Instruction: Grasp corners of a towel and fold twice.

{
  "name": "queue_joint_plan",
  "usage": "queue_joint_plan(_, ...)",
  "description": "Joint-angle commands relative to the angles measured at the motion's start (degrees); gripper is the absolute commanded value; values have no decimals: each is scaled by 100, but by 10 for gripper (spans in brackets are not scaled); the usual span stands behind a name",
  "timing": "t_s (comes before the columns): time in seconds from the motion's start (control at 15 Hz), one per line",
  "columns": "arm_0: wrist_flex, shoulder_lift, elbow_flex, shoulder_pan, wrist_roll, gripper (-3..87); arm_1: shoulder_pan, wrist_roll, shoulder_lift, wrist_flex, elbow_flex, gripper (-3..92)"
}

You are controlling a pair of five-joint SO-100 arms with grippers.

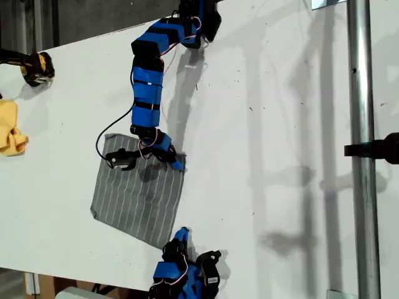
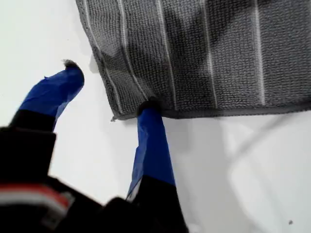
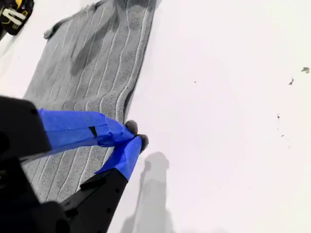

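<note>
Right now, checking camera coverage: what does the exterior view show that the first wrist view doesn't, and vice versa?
Only exterior: the yellow cloth, the pole, my second claw. Only first wrist: my first claw open, one finger touching the hem. Both: the towel on the table.

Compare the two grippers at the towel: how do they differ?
My first gripper is open, one fingertip at the towel's hem, the other over bare table. My second gripper is shut at the towel's edge; whether it pinches cloth is unclear. Both have blue-taped fingers.
</note>
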Motion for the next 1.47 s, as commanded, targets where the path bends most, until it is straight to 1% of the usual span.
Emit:
queue_joint_plan(0.0, 44, 26, 35, -62, 44, -22, 62, -44, 378, 18, -404, 271)
queue_joint_plan(0.2, 44, 26, 35, -62, 44, -22, 0, -44, 562, 26, -422, 271)
queue_joint_plan(0.4, 44, 26, 35, -44, 44, -22, 114, -53, 123, -79, -413, 273)
queue_joint_plan(0.53, 44, 26, 35, -44, 35, -22, 123, -53, -220, -149, -475, 257)
queue_joint_plan(0.73, 44, 26, 35, -53, 35, -22, 229, -44, -492, 255, -721, 250)
queue_joint_plan(0.8, 44, 26, 35, -62, 44, -22, 281, 0, -501, 413, -703, 218)
queue_joint_plan(1.0, 44, 26, 35, -62, 53, -22, 255, 149, -492, 580, -677, 31)
queue_joint_plan(1.07, 44, 26, 35, -53, 44, -22, 237, 167, -501, 659, -677, 1)
queue_joint_plan(1.4, 44, 26, 35, -53, 44, -22, 53, 185, -158, 1002, -650, -2)
